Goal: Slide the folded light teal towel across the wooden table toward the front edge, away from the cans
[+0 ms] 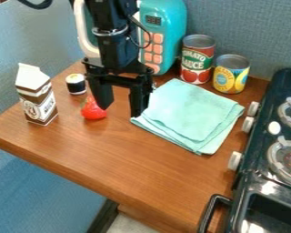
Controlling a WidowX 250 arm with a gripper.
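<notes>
- Mounting: fixed camera, above the table (117,154) and on its front-edge side.
- Orientation: pitched downward at a slant, facing the blue wall (248,27) behind the table.
- Range: close; the table's front edge crosses the view diagonally, from left to bottom.
- Coverage: table's left and back edges; stove (252,179), cropped at right.

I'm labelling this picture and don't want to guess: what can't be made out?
All in the camera view:
Teal microwave: door partly behind the arm, top cut off by the upper edge.
Red toy: partly behind a finger of the gripper.
Stove: cut off by the right edge.
Carton: finest print too small.
</notes>
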